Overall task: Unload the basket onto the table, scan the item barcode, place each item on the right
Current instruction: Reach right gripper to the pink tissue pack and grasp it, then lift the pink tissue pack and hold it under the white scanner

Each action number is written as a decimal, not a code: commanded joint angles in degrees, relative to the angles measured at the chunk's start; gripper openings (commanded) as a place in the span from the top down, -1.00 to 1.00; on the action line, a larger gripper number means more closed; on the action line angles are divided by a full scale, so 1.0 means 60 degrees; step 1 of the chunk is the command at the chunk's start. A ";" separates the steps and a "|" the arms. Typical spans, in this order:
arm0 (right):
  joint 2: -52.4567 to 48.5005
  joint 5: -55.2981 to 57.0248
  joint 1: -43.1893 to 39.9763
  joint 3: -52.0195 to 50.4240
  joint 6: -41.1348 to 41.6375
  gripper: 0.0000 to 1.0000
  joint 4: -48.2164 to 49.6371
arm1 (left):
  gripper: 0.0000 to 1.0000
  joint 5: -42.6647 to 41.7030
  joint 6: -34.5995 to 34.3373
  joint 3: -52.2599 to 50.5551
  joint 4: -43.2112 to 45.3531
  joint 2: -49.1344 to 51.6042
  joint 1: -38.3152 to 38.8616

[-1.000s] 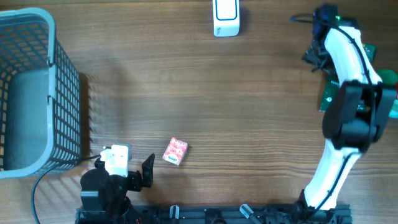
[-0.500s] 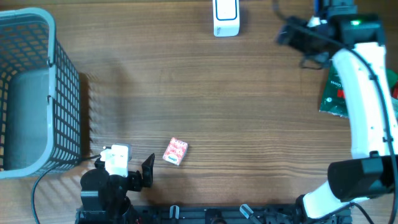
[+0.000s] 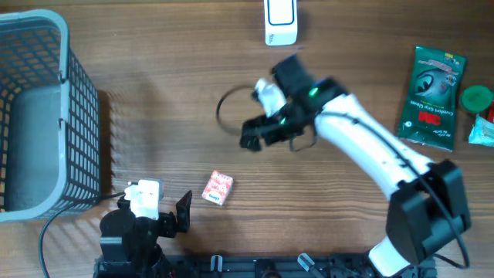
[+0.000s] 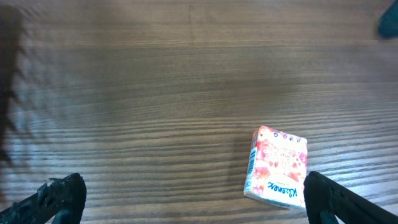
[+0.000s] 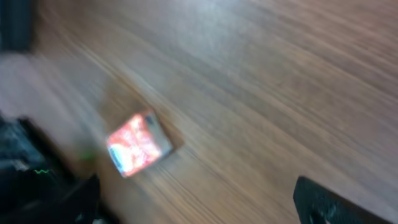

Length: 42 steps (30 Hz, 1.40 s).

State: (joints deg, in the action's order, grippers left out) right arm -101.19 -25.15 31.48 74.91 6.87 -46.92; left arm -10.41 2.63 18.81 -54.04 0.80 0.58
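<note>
Wooden tabletop held a Kleenex tissue pack near its front edge, just beside the left gripper, jaws wide and empty. Right gripper hovered over the middle, likewise spread, holding nothing.

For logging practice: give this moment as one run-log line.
left hand: open | right hand: open, empty | tissue pack: untouched | scanner: far edge

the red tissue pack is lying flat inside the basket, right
Not quite. The tissue pack does lie flat, but on the table, outside the basket, with bare wood between them. The overhead view shows it.
</note>
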 commanded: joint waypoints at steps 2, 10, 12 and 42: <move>-0.0102 0.0732 0.0528 -0.1406 -0.0423 -0.99 0.1413 | -1.00 -0.0113 -0.0058 -0.0011 -0.0011 -0.0069 -0.0055; -0.0237 -0.0685 0.1155 -0.1810 -0.1563 -0.99 0.2812 | -1.00 -0.0113 -0.0058 -0.0011 -0.0011 -0.0069 -0.0055; -0.0448 -0.0831 0.1366 -0.1810 -0.1534 -0.99 0.3249 | -1.00 -0.0113 -0.0058 -0.0011 -0.0011 -0.0069 -0.0055; -0.2495 -0.1767 0.2087 -0.1370 0.2040 0.91 0.3406 | -1.00 -0.0113 -0.0058 -0.0011 -0.0011 -0.0069 -0.0055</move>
State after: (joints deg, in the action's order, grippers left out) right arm -114.56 -37.06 43.83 66.06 16.64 -27.77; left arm -10.41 2.63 18.81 -54.06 0.80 0.58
